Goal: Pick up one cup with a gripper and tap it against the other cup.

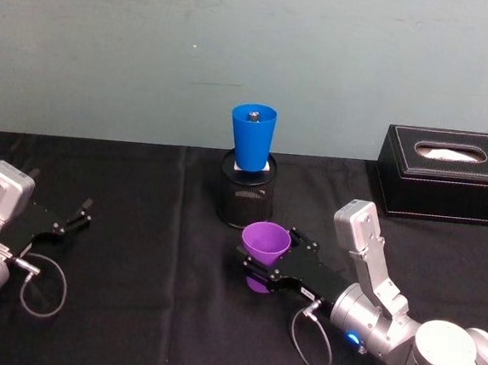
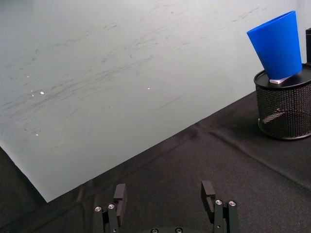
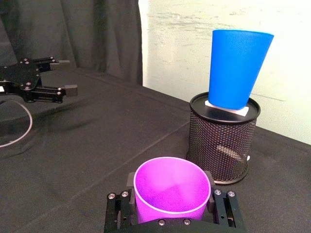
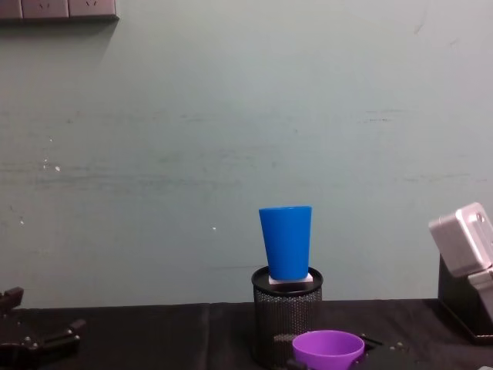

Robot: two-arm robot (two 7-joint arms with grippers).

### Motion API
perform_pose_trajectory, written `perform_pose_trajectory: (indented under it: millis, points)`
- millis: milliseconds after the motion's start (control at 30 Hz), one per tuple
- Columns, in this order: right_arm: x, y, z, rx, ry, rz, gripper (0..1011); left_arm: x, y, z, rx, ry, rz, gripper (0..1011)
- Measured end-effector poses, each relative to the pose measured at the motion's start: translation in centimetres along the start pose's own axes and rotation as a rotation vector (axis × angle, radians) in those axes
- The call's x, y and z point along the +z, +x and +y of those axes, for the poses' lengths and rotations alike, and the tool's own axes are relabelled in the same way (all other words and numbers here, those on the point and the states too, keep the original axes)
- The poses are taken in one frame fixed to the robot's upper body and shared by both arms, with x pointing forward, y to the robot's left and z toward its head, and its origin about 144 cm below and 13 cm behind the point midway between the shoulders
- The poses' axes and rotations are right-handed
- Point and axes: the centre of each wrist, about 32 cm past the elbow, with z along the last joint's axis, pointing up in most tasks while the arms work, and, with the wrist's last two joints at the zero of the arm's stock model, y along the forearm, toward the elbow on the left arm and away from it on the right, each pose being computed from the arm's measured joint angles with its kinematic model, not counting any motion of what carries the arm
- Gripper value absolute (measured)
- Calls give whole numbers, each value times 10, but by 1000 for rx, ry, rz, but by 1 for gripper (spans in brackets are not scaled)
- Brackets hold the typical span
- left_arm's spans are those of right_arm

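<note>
The purple cup (image 1: pixel 264 244) (image 3: pixel 172 189) (image 4: pixel 327 348) sits mouth up between the black jaws of my right gripper (image 1: pixel 267 254), which is closing on it just in front of the mesh holder. One finger (image 3: pixel 221 206) stands at each side of its wall. The blue cup (image 1: pixel 252 137) (image 3: pixel 237 68) (image 2: pixel 279 44) (image 4: pixel 286 241) stands upright on a white block atop the black wire-mesh pen holder (image 1: pixel 245 198) (image 3: pixel 222 143). It is behind and above the purple cup, apart from it. My left gripper (image 1: pixel 79 216) (image 2: pixel 164 195) rests open at the table's left.
A black tissue box (image 1: pixel 450 175) stands at the back right. Black cloth covers the table (image 1: pixel 130 309), with a pale wall close behind. A loose cable (image 1: pixel 42 289) loops beside my left arm.
</note>
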Motion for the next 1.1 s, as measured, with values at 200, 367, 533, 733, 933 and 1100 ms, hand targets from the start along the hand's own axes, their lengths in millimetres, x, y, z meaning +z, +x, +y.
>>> perform_pose_trajectory:
  millis: [200, 367, 533, 733, 933, 1100]
  points:
    - [0, 0, 0, 0, 1, 0, 769, 0, 0, 0, 0, 0, 0, 1000]
    - [9, 0, -3, 2, 20, -17, 750, 0, 0, 0, 0, 0, 0, 1000]
    - [27, -1, -7, 8, 39, -31, 747, 0, 0, 0, 0, 0, 0, 1000]
    - [54, -3, -12, 27, 68, -34, 747, 0, 0, 0, 0, 0, 0, 1000]
    - [74, -1, -13, 37, 93, -14, 747, 0, 0, 0, 0, 0, 0, 1000]
    - [88, 0, -12, 37, 108, -10, 747, 0, 0, 0, 0, 0, 0, 1000]
